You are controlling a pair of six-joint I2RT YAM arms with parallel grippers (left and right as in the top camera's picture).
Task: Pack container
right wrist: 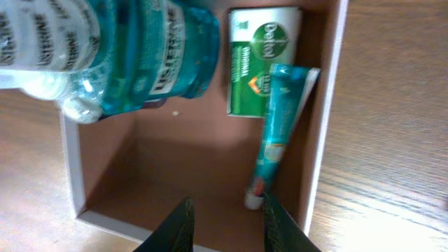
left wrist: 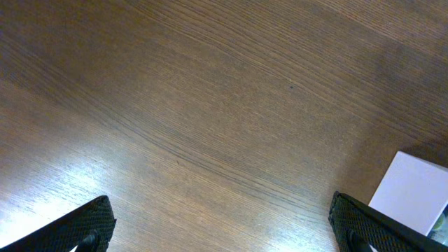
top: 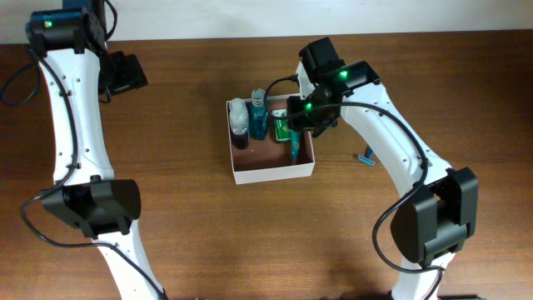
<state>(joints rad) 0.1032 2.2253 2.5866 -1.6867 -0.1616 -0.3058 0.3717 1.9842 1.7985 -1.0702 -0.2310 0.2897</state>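
right gripper (right wrist: 227,227), jaws apart and empty, hangs over the container (right wrist: 71,168)
toothpaste tube (right wrist: 276,140) just ahead of its fingertips (right wrist: 180,224), soap box (right wrist: 255,63) and mouthwash bottle (right wrist: 154,49) beyond; left gripper (left wrist: 220,231), spread wide, has the container's corner at its right.

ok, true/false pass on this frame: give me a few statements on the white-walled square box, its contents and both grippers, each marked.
1. The teal toothpaste tube lies inside the shallow square container with white walls and a reddish-brown inside. True.
2. The right gripper is shut on that tube. False: it is open and holds nothing, above the container.
3. The green cardboard soap box sits on the table outside the container. False: it is inside, next to the tube.
4. A small blue item lies on the wooden table outside the container, on the right arm's side. True.
5. The left gripper is open over bare wood. True.
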